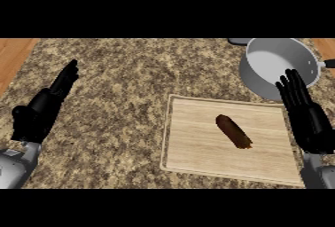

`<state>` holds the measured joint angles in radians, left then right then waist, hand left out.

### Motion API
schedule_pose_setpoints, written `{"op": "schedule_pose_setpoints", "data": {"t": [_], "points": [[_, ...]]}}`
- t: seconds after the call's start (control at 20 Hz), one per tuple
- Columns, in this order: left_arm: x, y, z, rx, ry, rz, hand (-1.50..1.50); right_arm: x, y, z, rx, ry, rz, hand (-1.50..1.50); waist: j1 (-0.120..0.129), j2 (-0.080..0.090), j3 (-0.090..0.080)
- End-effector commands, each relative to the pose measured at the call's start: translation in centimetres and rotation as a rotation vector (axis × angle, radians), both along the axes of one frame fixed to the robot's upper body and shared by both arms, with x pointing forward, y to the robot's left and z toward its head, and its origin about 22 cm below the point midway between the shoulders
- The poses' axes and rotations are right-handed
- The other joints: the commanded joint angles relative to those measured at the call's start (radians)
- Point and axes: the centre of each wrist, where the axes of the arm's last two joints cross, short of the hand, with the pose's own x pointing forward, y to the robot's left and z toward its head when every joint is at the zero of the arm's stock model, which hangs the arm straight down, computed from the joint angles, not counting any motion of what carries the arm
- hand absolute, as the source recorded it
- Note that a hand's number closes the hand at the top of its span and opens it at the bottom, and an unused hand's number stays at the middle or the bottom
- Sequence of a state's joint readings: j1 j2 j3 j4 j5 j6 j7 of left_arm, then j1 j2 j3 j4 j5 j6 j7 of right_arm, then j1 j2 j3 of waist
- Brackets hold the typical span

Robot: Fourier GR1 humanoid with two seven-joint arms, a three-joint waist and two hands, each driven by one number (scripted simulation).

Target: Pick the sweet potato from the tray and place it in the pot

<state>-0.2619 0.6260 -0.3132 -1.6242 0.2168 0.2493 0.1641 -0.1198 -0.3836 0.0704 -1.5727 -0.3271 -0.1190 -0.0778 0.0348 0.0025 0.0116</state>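
Step in hand, by the look of it: reaching for the potato [233, 131], not yet touched. Lies slantwise near the middle of the tray [189, 150], well apart from both hands. Right hand [305, 116] over the tray's right edge, fingers straight and spread, holding nothing, tips overlapping the pot [278, 62]. Left hand [43, 111] open and resting far left. Best to swing right hand leftward, line fingers across the potato's slant, close round its middle. Pot just beyond the tray's far right corner.
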Motion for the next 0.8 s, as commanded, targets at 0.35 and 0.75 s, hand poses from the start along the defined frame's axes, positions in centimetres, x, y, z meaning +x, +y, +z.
{"op": "schedule_pose_setpoints", "data": {"t": [0.35, 0.75], "points": [[-3.0, 5.2, -5.3, 0.009, 0.169, 0.292, 0.00, 0.1, -7.0, 8.6, -1.056, -0.294, -0.209, -1.50, -0.026, -0.023, -0.036], [-4.7, 5.6, -7.5, -0.043, 0.170, 0.328, 0.00, -6.8, -0.5, 3.7, -1.123, -0.563, -0.117, -1.50, -0.052, -0.008, -0.013]]}}
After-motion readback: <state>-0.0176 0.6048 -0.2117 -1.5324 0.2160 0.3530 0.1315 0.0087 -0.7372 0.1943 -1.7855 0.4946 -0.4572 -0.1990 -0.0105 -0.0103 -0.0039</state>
